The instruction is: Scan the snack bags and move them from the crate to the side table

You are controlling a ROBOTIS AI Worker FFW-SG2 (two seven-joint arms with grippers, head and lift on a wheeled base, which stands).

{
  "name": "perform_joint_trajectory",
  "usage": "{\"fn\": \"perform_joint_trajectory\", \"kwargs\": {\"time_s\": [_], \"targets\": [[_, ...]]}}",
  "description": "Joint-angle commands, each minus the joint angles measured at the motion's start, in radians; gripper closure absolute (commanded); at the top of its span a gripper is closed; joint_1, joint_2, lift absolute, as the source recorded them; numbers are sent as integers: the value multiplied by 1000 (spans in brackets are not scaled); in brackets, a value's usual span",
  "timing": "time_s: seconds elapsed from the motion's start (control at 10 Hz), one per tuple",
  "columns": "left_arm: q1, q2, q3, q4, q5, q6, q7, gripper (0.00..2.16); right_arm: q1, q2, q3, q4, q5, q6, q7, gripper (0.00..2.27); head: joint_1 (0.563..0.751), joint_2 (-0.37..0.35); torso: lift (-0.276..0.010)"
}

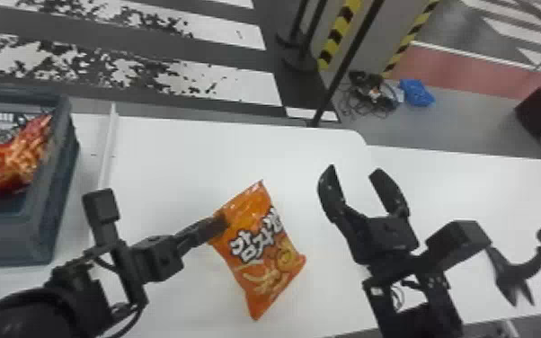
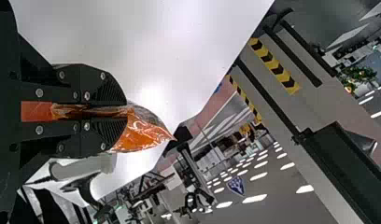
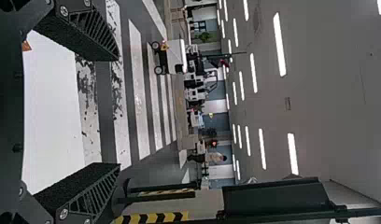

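Pinched by one edge, an orange snack bag is held over the white counter by the robot's left gripper, its fingers closed on the wrapper. The bag hangs tilted, its printed front turned toward the head camera; whether its lower corner touches the counter cannot be told. Large white characters with dark outlines slant upward across the front, above printed yellow snack sticks and a small round emblem. In the left wrist view, the wrapper's edge is folded flat between the pads, with glossy orange film bulging just past the tips.

The robot's right gripper is poised beside the bag, apart from it, fingers spread wide with nothing between them. A small white label on the right arm is too small to make out.

At the far left, a gray-blue crate contains a red snack bag, its front bearing a picture of golden snacks. Any lettering on it is unclear. A pale raised strip runs between the crate and the orange bag. At right, a black curved object is on the counter. On the floor beyond lie tangled cables and a blue bundle, near yellow-and-black striped tape.
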Motion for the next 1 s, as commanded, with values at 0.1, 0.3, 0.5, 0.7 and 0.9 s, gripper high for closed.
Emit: {"fn": "perform_joint_trajectory", "kwargs": {"time_s": [0.1, 0.3, 0.5, 0.7, 0.9], "targets": [[15, -3, -59, -93, -155, -31, 128, 33, -10, -1, 12, 6, -3, -2, 9, 124, 695, -350, -87], [40, -3, -70, -176, -238, -37, 210, 73, -8, -1, 12, 6, -1, -5, 15, 124, 695, -350, -87], [78, 41, -70, -271, -339, -61, 299, 70, -2, -1, 12, 6, 0, -5, 26, 124, 695, -350, -87], [130, 129, -48, -404, -385, -74, 406, 66, 1, -1, 17, 10, 0, -5, 27, 124, 695, -350, -87], [253, 192, 41, -576, -405, -153, 464, 66, 4, -1, 29, 12, 5, -5, 27, 124, 695, -305, -87]]}}
